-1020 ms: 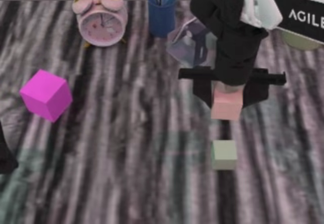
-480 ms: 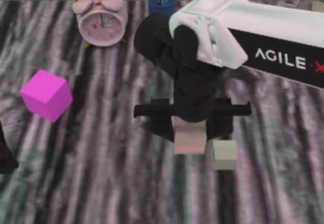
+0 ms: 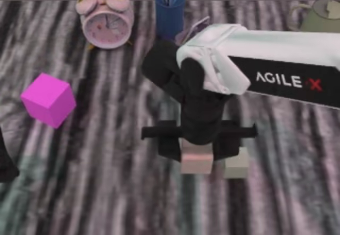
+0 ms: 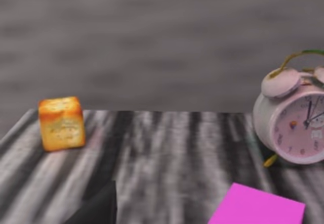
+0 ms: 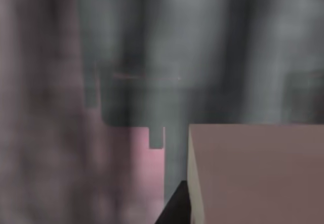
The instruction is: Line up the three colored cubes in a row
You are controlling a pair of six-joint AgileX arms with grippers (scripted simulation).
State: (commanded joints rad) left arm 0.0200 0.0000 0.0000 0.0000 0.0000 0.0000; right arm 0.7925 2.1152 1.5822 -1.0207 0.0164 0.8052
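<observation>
My right gripper (image 3: 197, 149) is shut on the pale pink cube (image 3: 195, 159), low over the table's middle. The small sage-green cube (image 3: 237, 164) stands just right of it, with one black finger (image 3: 229, 144) between the two. In the right wrist view the pink cube (image 5: 253, 173) fills the near corner beside a dark fingertip (image 5: 177, 206). The large magenta cube (image 3: 48, 99) sits far off at the left, and its top (image 4: 258, 208) shows in the left wrist view. My left gripper (image 3: 5, 165) is parked at the left edge, open.
A pink alarm clock (image 3: 105, 20) and a blue pen cup (image 3: 170, 9) stand at the back. A pale green mug (image 3: 321, 15) is at the back right. An orange toast-like block (image 4: 62, 123) sits near a table edge in the left wrist view.
My right arm carried the pink cube from the back right forward and leftward, then lowered it beside the green cube. The magenta cube, green cube and left arm stayed put.
</observation>
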